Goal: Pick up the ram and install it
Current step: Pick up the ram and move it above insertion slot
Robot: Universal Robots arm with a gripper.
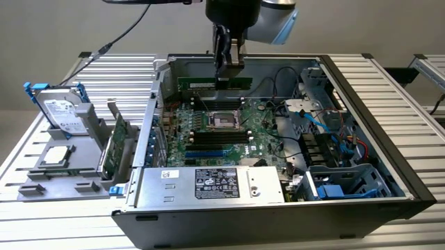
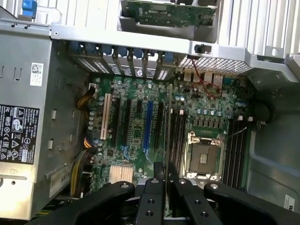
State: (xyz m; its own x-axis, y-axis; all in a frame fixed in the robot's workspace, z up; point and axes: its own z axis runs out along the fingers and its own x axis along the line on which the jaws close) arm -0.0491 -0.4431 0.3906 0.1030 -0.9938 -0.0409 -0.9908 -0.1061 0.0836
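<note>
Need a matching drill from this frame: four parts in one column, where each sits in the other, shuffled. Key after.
1. long thin green ram stick
2. silver hard drive with white label
3. silver metal power supply box with black label
4. square metal CPU socket

A. middle of the green motherboard
B. end of the open dark case nearest the exterior camera
C. held in the black gripper, above the motherboard
D. grey rack outside the case, exterior view's left

Pairs: 1-C, 2-D, 3-B, 4-A
</note>
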